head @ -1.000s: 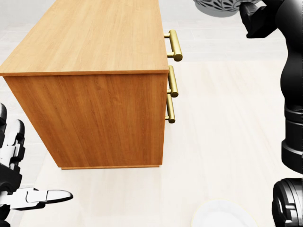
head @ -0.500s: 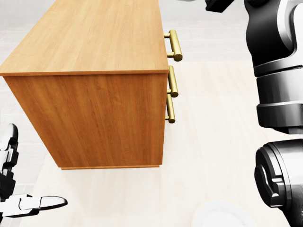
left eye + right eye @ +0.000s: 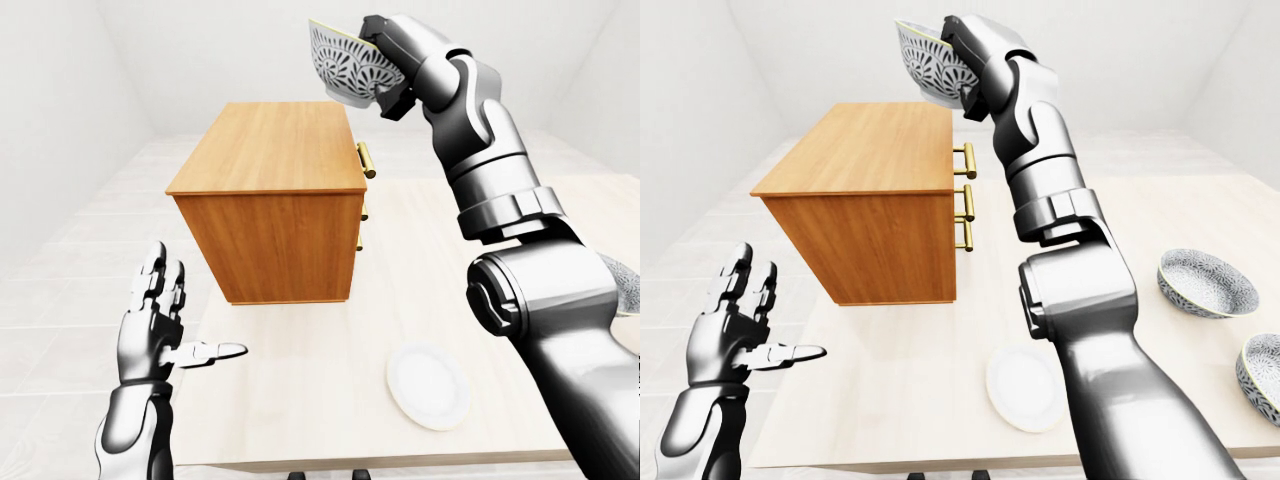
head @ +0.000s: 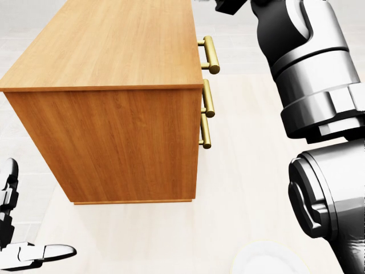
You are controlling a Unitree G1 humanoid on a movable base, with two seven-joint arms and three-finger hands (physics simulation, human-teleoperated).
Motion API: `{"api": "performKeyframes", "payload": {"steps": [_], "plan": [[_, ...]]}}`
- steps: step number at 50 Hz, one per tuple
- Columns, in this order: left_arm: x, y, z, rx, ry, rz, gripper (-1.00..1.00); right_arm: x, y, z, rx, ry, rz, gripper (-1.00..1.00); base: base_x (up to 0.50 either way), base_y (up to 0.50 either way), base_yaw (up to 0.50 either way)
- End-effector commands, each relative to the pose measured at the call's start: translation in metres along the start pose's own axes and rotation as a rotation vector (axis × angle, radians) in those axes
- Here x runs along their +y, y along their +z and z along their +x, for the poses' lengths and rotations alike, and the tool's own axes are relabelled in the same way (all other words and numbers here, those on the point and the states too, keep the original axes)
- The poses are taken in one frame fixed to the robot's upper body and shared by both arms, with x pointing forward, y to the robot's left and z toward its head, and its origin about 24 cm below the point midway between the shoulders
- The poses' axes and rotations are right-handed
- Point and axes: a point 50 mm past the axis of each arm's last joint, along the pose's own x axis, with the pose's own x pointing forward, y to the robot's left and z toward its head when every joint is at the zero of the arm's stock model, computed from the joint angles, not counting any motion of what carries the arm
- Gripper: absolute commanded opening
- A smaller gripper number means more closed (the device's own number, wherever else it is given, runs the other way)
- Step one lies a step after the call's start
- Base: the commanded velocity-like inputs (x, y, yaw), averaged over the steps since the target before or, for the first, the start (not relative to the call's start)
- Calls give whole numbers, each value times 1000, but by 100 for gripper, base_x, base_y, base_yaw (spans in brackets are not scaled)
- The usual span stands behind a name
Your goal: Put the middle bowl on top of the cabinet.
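— Where the pale wooden table (image 3: 940, 400) ends, what lies around it?

— Bare white walls and a light tiled floor. On the table's left half stands a wooden cabinet (image 3: 270, 200) with brass handles (image 4: 207, 94) on its right face; its flat top has nothing on it.

— How many of each thing do you count?

— One cabinet. Three handles, stacked one under another. One white plate (image 3: 1025, 390) near the table's near edge. Three patterned bowls in all: two on the table at the far right of the right-eye view, bowl one (image 3: 1206, 282) and, nearer, bowl two (image 3: 1262, 375) cut by the picture's edge; the third is in the air.

— Is that one the middle bowl?

— Yes. The middle bowl (image 3: 345, 65) is held high, tilted only a little, above the cabinet's far right corner and well clear of the top.

— And the arms?

— The right arm reaches up and away from the body, elbow bent, filling the right of every view. The right hand (image 3: 385, 70) has its fingers clamped on the bowl's rim. The left hand (image 3: 160, 320) hangs low at the left, beside the table's near left corner, palm upright, fingers spread apart and thumb pointing right, touching nothing.
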Motion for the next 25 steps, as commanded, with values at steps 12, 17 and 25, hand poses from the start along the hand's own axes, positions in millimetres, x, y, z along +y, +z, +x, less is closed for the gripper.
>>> {"api": "performKeyframes", "payload": {"steps": [12, 17, 25], "plan": [[0, -2, -7, 18, -13, 20, 100, 26, 22, 11, 9, -32, -17, -100, 0, 0, 0], [0, -2, -8, 16, -11, 17, 100, 33, 29, 11, -7, -22, -19, -100, 0, 0, 0], [2, -2, -13, 11, -11, 16, 100, 36, 39, 12, -22, -18, -45, -100, 0, 0, 0]]}}
